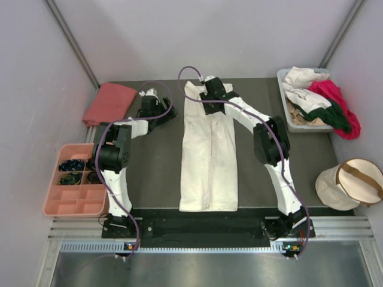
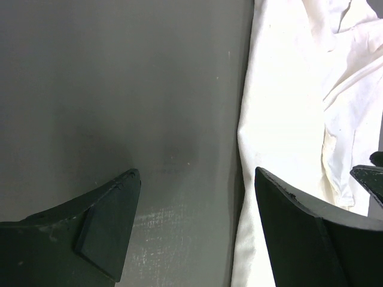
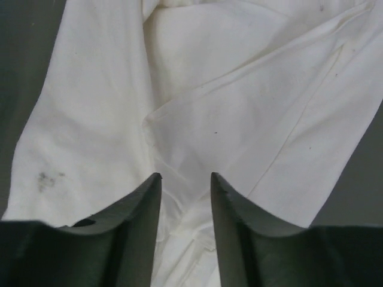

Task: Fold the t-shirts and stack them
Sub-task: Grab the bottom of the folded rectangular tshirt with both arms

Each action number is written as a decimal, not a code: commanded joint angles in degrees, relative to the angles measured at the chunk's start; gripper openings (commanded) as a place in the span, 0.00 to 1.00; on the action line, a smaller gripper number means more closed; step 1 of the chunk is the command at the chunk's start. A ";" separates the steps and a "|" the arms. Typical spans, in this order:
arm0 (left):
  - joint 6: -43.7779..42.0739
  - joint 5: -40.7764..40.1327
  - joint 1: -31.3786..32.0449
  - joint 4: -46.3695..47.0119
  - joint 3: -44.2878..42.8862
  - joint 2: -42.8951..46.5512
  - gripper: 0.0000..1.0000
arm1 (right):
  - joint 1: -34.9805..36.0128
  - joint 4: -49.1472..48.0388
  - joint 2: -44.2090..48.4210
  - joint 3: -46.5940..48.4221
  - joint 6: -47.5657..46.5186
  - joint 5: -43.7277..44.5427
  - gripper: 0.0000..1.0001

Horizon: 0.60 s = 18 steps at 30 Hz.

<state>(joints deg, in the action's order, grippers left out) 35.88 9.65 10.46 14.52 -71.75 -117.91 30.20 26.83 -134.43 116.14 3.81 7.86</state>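
A: Where's the long cream-white cotton t-shirt [image 3: 239,89]?
B: Directly beneath the right gripper [image 3: 185,176], whose jaws are narrowly parted and empty. Left gripper [image 2: 196,172] gapes wide beside its edge.
A: Best to pinch both far corners evenly.

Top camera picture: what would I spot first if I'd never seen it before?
The long cream-white t-shirt, folded into a narrow strip down the middle of the table, with the right gripper over its far end. Then the colours: a salmon-pink shirt at the far left, and a jumble of white, magenta and dark green shirts spilling from the grey bin at the far right.
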 commanded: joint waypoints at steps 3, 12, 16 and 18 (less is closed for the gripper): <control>0.25 1.07 0.09 1.56 0.11 -0.75 0.81 | 0.48 -1.08 2.51 4.09 -0.21 -4.52 0.47; -0.37 0.46 0.09 1.03 0.11 -0.48 0.81 | 1.62 0.50 -2.15 9.19 -0.39 -3.90 0.47; -0.28 0.63 0.09 1.03 -0.15 -0.74 0.81 | 1.71 1.91 -4.26 11.48 -0.48 -4.08 0.47; -0.37 0.72 0.09 1.03 -0.24 -0.92 0.81 | 1.71 1.82 -5.13 11.83 -0.47 -3.99 0.47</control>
<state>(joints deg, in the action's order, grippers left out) 35.88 9.82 10.46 14.52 -71.75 -117.91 31.11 28.88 -137.03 124.84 3.55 4.38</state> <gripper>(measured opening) 0.813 0.471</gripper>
